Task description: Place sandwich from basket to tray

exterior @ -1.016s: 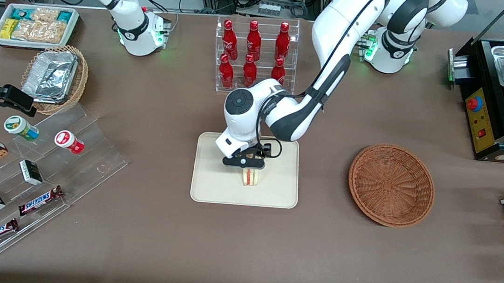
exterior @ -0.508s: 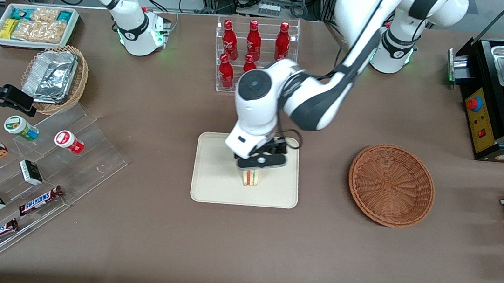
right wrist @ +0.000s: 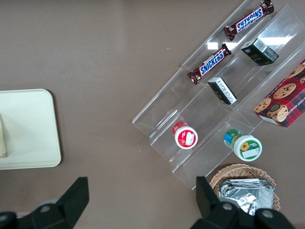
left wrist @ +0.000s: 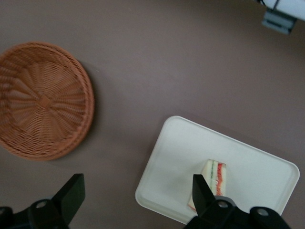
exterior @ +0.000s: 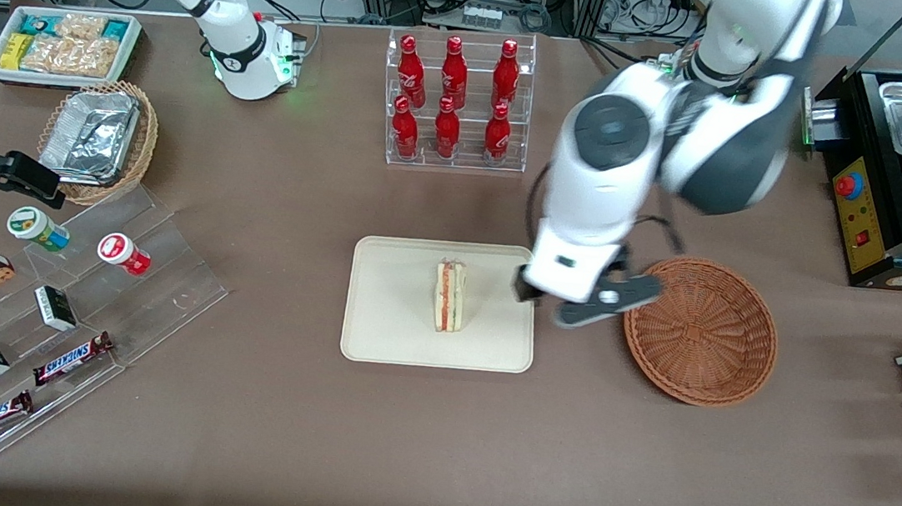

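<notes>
Brown cloth is covering the table (exterior: 299,187); cable racks are lining its edge farthest from the camera; sandwich (exterior: 449,295) is standing on the tray (exterior: 385,321), untouched; gripper (exterior: 584,300), fingers spread and empty, is hanging between tray and basket (exterior: 702,334), having lifted off the sandwich it was just above 0.5 s ago.

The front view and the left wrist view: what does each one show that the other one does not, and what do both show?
Only the front view shows the rack of red bottles, the foil container in its tan basket, and the snack bars on the clear shelves.

Both show the gripper with open jaws from above, holding nothing.

Both show the sandwich standing on the tray, and the empty basket beside it.
</notes>
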Robot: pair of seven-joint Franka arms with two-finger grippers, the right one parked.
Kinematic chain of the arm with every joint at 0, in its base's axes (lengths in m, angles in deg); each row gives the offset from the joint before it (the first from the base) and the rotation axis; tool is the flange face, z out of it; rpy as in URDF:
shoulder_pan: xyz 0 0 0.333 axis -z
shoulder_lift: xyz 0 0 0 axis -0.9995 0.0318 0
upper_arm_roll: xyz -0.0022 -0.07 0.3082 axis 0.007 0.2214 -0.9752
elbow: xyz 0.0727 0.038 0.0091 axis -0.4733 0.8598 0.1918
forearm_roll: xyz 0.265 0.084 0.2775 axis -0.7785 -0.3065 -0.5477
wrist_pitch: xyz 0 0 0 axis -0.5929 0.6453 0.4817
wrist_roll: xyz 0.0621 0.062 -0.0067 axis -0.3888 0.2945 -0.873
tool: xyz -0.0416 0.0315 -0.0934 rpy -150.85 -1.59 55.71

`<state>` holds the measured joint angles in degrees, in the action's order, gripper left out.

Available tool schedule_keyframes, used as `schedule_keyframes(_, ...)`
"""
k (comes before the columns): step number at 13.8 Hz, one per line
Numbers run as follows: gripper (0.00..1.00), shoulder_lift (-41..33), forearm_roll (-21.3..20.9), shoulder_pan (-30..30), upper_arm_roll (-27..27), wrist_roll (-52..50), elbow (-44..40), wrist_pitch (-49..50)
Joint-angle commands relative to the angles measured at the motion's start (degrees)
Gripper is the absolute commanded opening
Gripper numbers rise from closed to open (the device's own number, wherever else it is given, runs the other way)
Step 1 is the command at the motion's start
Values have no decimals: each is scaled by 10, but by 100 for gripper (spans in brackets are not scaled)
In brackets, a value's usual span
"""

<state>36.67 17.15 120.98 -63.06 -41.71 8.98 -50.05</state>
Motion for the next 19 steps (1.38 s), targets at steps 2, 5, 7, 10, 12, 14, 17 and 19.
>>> schedule_keyframes(2, 99, -92, 1, -62, 4, 89, 31, 92)
schedule_keyframes(5, 99, -143, 9, -140, 5, 195, 31, 137)
schedule_keyframes(7, 99, -160, 33, -181, 5, 260, 32, 166)
schedule_keyframes(10, 99, -189, 49, -231, 5, 358, 44, 200)
schedule_keyframes(12, 99, -221, 73, -275, 5, 440, 78, 206)
schedule_keyframes(14, 99, -255, 77, -299, 5, 496, 121, 205)
schedule_keyframes(17, 99, -305, 77, -317, 5, 546, 176, 202)
schedule_keyframes(19, 99, -313, 77, -337, 6, 605, 183, 206)
